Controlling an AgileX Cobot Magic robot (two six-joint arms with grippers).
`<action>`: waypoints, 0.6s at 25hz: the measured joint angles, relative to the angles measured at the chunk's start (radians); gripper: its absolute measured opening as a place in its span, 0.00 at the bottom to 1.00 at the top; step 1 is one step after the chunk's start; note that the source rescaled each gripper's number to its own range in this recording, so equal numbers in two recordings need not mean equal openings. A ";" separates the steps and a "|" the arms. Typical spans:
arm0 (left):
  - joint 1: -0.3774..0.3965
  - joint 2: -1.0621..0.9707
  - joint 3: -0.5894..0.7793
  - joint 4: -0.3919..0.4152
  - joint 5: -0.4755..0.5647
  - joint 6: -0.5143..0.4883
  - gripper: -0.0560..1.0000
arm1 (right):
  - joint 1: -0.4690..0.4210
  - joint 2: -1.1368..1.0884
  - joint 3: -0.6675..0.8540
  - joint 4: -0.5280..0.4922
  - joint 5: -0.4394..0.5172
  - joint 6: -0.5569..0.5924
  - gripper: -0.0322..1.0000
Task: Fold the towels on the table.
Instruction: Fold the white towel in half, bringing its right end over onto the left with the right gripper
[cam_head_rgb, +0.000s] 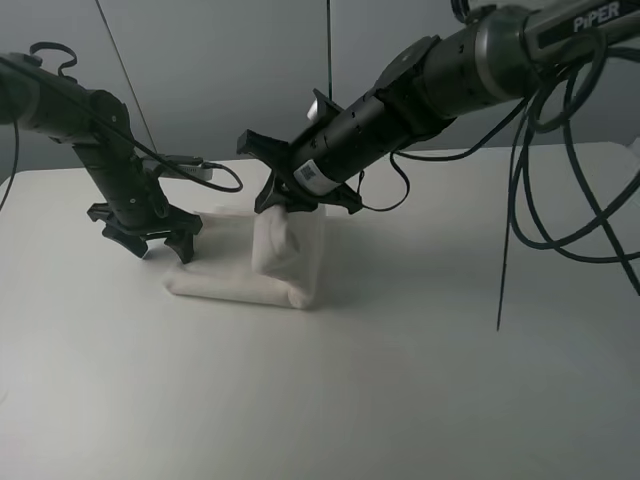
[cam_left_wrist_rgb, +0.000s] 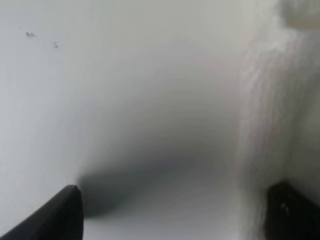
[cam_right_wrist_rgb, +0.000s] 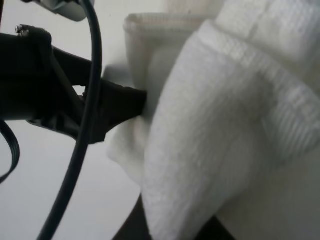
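On the table (cam_head_rgb: 420, 400), a fold of the towel (cam_head_rgb: 235, 282) in hand
My right gripper (cam_head_rgb: 285, 205) is clamped on its raised flap, my left gripper (cam_head_rgb: 158, 248) gapes at the edge; next, lay the flap across

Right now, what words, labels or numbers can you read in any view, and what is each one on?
"PiPER": on the right arm's grey link.
White sticker on the same arm's black wrist section: the print is too small to read.
Both wrist views: no text visible.
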 joint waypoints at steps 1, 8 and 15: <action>0.000 0.000 0.000 0.000 0.000 0.003 0.96 | 0.000 0.012 0.000 0.052 0.004 -0.039 0.04; 0.002 0.002 0.000 -0.079 0.008 0.076 0.96 | 0.000 0.071 0.000 0.374 0.027 -0.303 0.04; 0.002 0.002 0.000 -0.085 0.008 0.084 0.96 | 0.023 0.112 0.000 0.534 0.033 -0.445 0.04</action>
